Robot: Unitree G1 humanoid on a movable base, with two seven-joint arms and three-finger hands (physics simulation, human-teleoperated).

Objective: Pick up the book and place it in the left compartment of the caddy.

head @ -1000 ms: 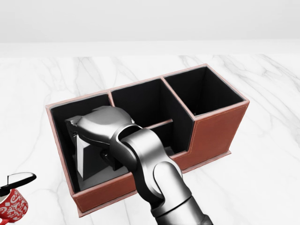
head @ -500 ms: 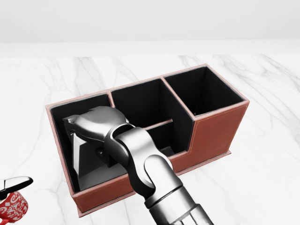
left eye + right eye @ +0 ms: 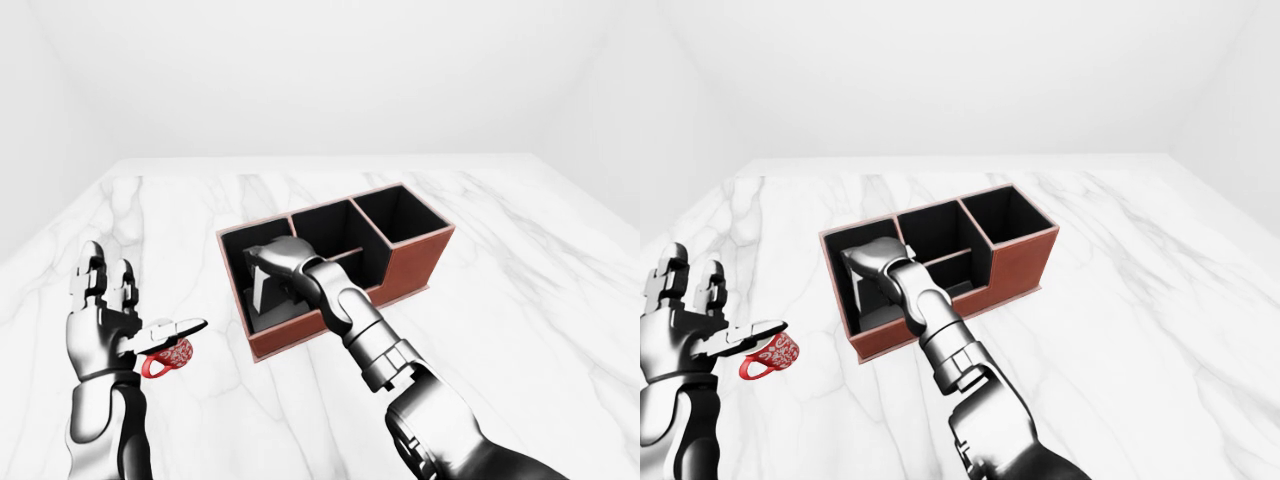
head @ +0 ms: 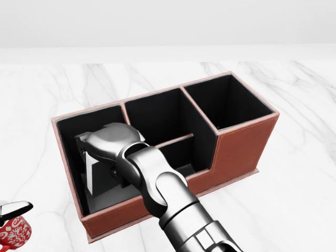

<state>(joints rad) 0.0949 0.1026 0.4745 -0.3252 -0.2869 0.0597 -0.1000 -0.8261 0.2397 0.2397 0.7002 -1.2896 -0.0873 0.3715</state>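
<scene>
While my right robot hand (image 4: 107, 152) reaches down into the left compartment of the caddy (image 4: 247, 139), it has sunk a little lower than it was a second ago, and the book (image 4: 97, 176), a pale slab standing nearly upright against the compartment's left wall, has gone down with it. I judge that the placing is almost done, with only the letting go and the lifting out left. Whether my fingers are pressed on the book or already loosened I cannot tell, because the back of the hand covers them in all three views. The book's lower edge is also lost in the dark of the compartment, so I cannot say whether it rests on the bottom. My left robot hand (image 3: 110, 315) hangs spread and empty over the worktop (image 3: 520, 260), just above a red patterned mug (image 3: 770, 355) that its fingers partly cover.
</scene>
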